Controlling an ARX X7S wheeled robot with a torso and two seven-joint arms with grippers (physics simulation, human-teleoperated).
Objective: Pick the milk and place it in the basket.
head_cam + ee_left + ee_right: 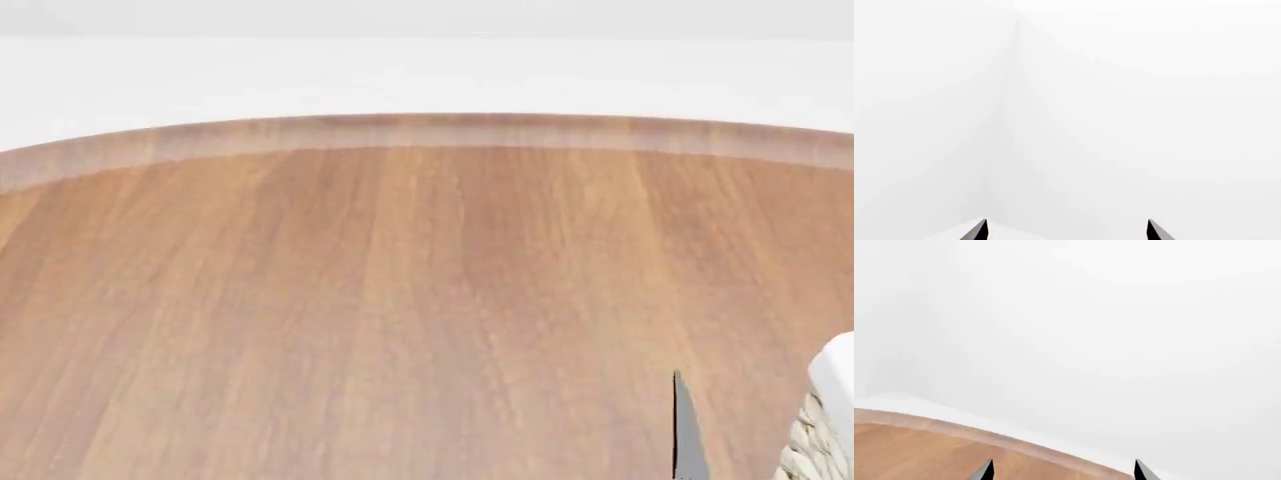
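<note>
White walls are closing off the far side, and a wood table (400, 300) is filling my head view, its curved far edge running from left to right. No milk is showing in any view, so I cannot say where it is; that is the main risk, since reaching blind could knock it over or push it off the edge.

My left gripper (1067, 231) is pointing at a bare wall corner, tips apart with nothing between them. Going right, a thin dark blade (681, 425) is rising at the near edge of the head view, probably one of my right fingers. My right gripper (1064, 471) is likewise standing spread and empty, looking over the table's far rim.

At the near right corner, the basket (830, 420) is just peeking in, close beside that blade; a careless right-arm swing could clip its rim. Left and centre of the table are offering wide room.
</note>
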